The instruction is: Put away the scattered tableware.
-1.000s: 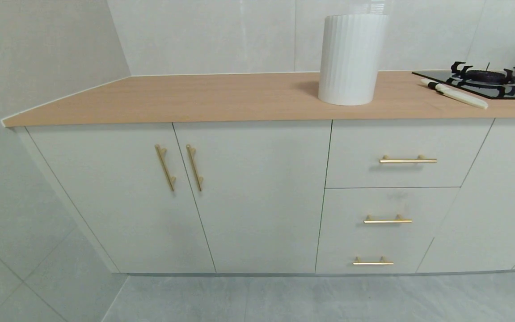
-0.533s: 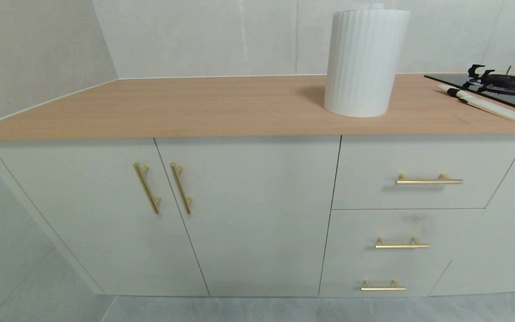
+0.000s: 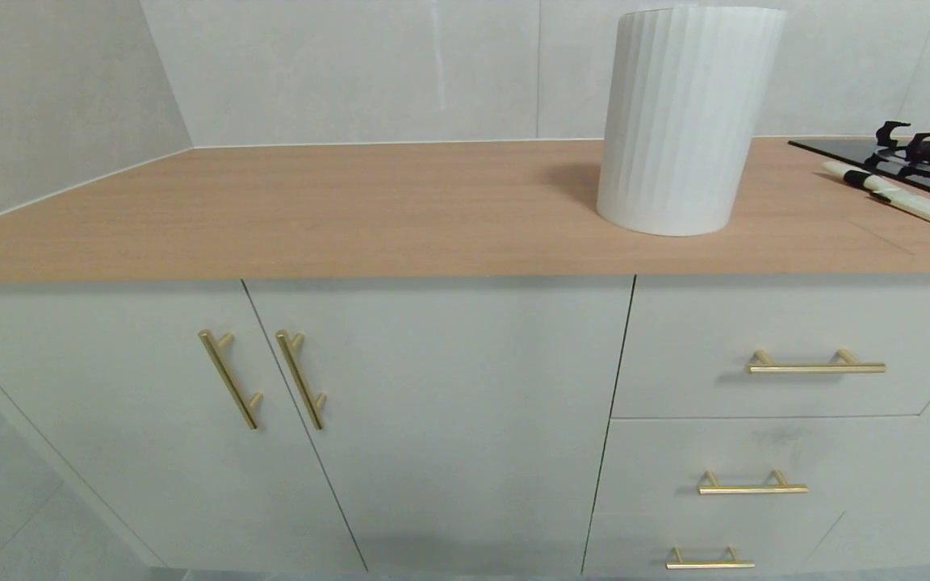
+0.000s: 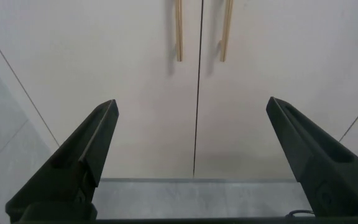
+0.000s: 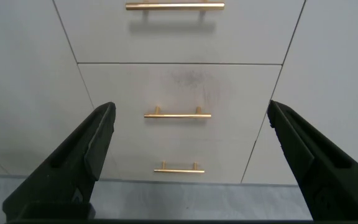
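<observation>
A tall white ribbed container (image 3: pixel 684 121) stands on the wooden countertop (image 3: pixel 312 210). To its right a cream knife with a black band (image 3: pixel 905 198) lies by the edge of the black hob (image 3: pixel 929 157). My left gripper (image 4: pixel 191 112) is open and low, facing the two cabinet doors with their brass handles (image 4: pixel 179 31). My right gripper (image 5: pixel 188 112) is open too, facing the stack of drawers, with the middle drawer handle (image 5: pixel 178 114) between its fingers in the picture but well beyond them.
White cabinet doors (image 3: pixel 433 420) with slanted brass handles (image 3: pixel 299 387) sit under the counter's left part. Three drawers with brass handles (image 3: pixel 816 367) are at the right. Tiled walls enclose the corner at the left, and grey floor tiles (image 5: pixel 166 199) lie below.
The whole head picture has shifted down and grown: the camera has come closer to the counter. The container and knife keep their places on the counter.
</observation>
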Available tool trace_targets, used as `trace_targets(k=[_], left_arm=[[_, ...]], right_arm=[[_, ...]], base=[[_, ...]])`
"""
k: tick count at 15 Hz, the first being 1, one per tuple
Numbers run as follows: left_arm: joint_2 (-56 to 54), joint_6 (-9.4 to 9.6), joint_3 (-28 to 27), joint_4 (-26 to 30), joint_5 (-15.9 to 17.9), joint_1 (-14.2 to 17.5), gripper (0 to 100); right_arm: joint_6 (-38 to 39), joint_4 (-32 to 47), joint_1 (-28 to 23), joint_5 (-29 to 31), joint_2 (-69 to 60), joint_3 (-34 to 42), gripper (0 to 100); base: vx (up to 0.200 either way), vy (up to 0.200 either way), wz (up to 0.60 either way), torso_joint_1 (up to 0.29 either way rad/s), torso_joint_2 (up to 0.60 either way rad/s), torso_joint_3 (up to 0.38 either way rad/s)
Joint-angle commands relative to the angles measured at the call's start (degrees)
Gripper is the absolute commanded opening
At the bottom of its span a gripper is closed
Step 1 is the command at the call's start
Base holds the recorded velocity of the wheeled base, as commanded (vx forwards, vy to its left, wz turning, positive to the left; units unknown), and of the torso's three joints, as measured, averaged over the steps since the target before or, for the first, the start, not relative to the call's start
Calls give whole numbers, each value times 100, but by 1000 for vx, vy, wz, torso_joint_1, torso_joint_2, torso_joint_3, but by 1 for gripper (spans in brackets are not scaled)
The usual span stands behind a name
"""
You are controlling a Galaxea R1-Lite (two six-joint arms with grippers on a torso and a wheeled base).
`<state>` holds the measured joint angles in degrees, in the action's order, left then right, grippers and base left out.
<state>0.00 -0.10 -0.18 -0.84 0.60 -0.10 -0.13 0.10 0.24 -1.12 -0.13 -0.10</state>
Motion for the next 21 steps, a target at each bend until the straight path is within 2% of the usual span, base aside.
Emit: trace_targets(k=[1,4,16,21], left_arm=[[0,1,1,-4,2,1,100],[0,1,1,-4,2,1,100],[0,-8,1,-4,2,1,100],[0,-8,1,-4,2,1,100]], right_arm=[[5,-1,2,-2,13,1,100],[-4,-1,2,-2,13,1,100],[-4,-10,2,-2,13,1,100],[-4,-10,2,-2,13,1,100]], base=[[0,0,0,0,0,0],[0,0,0,0,0,0],[0,-200,0,5,3,3],[0,0,0,0,0,0]])
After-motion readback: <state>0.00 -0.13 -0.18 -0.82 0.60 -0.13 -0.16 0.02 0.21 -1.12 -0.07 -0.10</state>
